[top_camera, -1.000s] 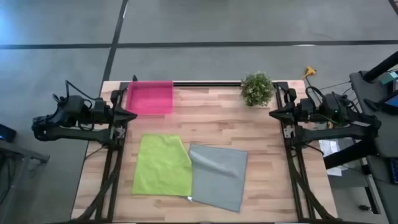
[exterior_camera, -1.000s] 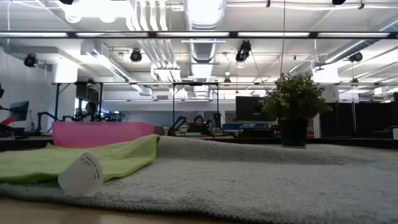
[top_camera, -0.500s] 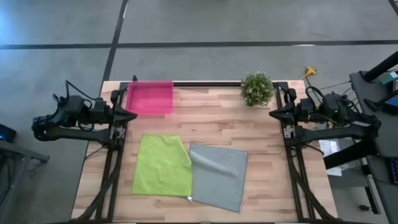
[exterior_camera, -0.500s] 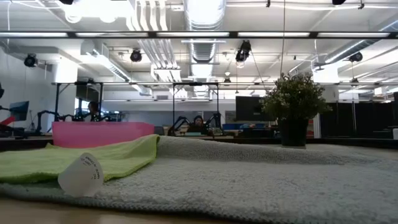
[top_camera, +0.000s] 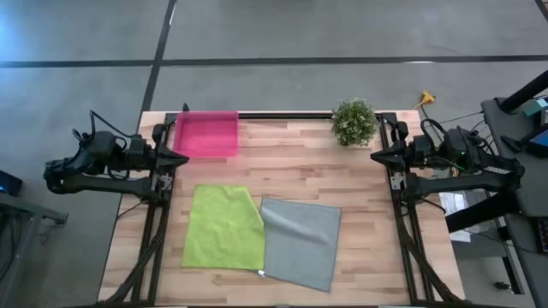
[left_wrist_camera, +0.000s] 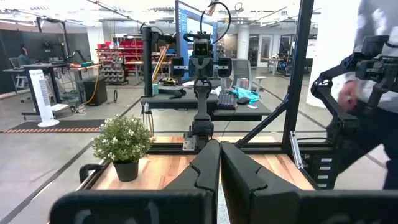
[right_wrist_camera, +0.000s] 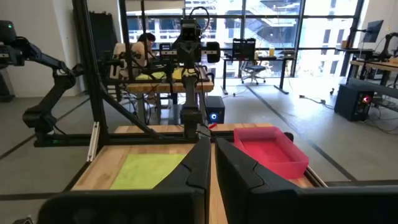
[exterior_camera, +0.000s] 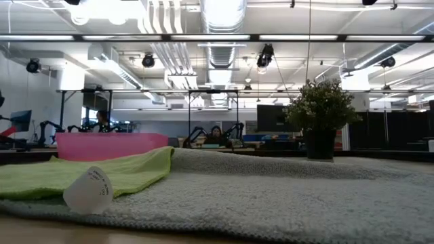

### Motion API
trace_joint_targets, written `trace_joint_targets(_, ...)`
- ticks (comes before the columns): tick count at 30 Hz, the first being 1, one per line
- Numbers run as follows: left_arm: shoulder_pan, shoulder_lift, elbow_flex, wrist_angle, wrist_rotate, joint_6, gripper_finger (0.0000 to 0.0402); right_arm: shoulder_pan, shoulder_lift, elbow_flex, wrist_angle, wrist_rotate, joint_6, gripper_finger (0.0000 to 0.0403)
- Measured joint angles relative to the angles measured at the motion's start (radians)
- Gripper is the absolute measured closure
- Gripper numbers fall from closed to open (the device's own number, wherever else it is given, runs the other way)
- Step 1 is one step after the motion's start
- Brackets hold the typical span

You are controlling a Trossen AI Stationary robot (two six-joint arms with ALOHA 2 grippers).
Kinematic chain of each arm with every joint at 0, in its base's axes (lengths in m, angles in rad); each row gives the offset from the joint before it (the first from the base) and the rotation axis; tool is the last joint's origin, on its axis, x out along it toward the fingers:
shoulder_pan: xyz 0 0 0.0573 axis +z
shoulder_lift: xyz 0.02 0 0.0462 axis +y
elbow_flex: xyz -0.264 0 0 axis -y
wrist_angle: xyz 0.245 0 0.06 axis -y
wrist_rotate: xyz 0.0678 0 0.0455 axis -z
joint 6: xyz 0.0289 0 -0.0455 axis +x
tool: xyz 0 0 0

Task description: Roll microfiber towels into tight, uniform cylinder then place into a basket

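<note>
- The table (top_camera: 342, 180) is of light wood; both arms wait at its sides.
- The grey towel (top_camera: 301, 241) lies flat, touching the lime green towel (top_camera: 223, 227) on its right side.
- The pink basket (top_camera: 206, 134) stands beyond the green towel, apart from it.
- The potted plant (top_camera: 354, 121) stands beyond the grey towel.
- The left gripper (top_camera: 177, 157), fingers together, is just beside the basket.
- The right gripper (top_camera: 378, 156), fingers together, is near the plant.
</note>
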Motion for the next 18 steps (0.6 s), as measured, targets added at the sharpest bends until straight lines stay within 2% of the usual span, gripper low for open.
trace_joint_targets(18, 0.000, 0.000, 0.000, 0.000, 0.000, 0.000, 0.0402, 0.000, 0.000, 0.000, 0.008, 0.000, 0.000, 0.0385)
